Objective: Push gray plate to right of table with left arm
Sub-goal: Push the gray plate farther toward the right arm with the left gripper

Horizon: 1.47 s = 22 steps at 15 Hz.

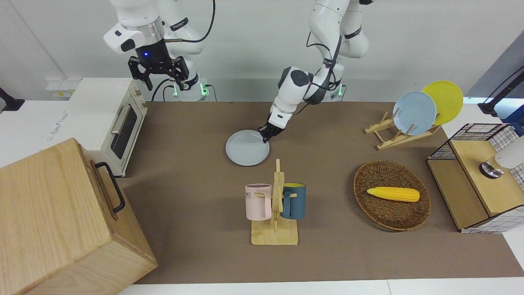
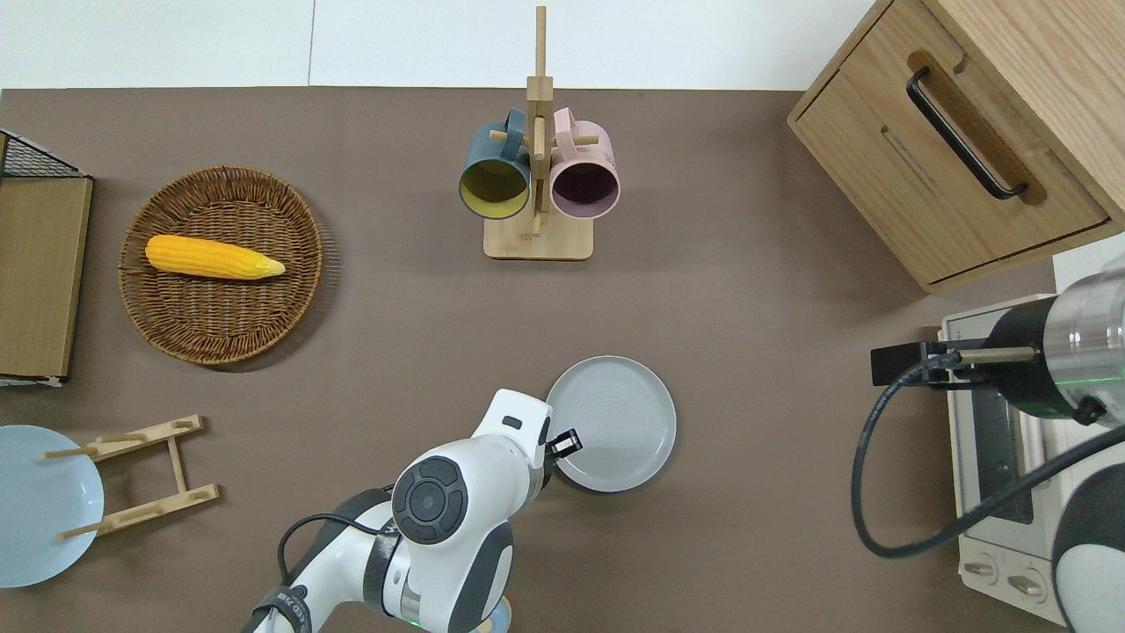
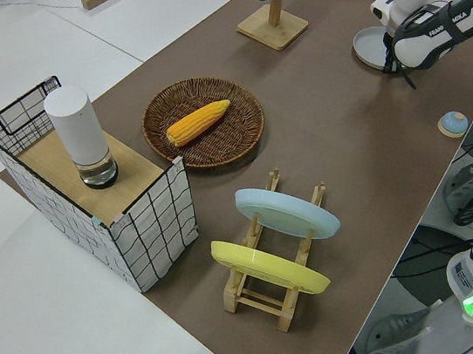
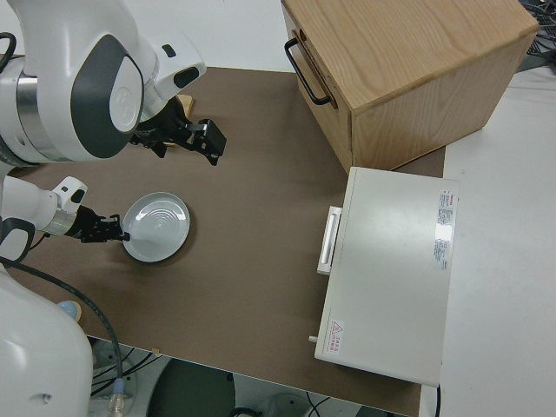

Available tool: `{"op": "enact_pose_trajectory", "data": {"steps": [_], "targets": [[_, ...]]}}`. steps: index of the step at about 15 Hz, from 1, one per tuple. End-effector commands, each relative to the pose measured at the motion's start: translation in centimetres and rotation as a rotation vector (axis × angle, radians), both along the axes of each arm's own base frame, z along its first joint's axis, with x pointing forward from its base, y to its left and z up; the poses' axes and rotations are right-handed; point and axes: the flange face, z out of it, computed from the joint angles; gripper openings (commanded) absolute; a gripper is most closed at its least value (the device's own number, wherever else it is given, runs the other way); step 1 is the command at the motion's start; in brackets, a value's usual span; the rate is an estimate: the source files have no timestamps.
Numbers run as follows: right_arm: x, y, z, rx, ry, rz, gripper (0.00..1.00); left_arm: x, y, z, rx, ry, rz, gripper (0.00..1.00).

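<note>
In the overhead view the sky-blue plate (image 2: 39, 505) at the lower left is cut off by the edge. Near the bottom middle, the left gripper (image 2: 565, 442) touches the rim of the one gray plate (image 2: 615, 424); its fingers are too hard to make out. Two mugs (image 2: 495, 176) hang up top. The right arm is parked.

White jointed left arm (image 1: 327, 37): glossy shells, dark gray round joint caps, black cables along the links, small black finger gripper (image 1: 267, 135). "FRANKA" lettering on one link in the left side view. White right arm (image 1: 139, 20): silver wrist ring, blue lit wrist light, black cable, black two-finger gripper (image 1: 161, 76). Green lights at both bases.
</note>
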Motion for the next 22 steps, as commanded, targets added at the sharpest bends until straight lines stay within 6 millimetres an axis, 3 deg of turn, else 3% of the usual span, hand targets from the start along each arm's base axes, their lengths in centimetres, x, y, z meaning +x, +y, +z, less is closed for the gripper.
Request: {"op": "enact_pose_trajectory", "data": {"steps": [1, 10, 22], "targets": [[-0.8, -0.1, -0.1, 0.009, 0.005, -0.024, 0.996, -0.5, -1.8, -5.5, 0.019, 0.059, 0.014, 0.00], [-0.8, -0.1, -0.1, 0.009, 0.005, -0.024, 0.996, -1.0, -3.8, -4.5, -0.006, 0.052, 0.001, 0.00], [-0.8, -0.1, -0.1, 0.009, 0.005, -0.024, 0.996, -0.9, -4.3, -4.1, -0.014, 0.044, -0.012, 0.00]]}}
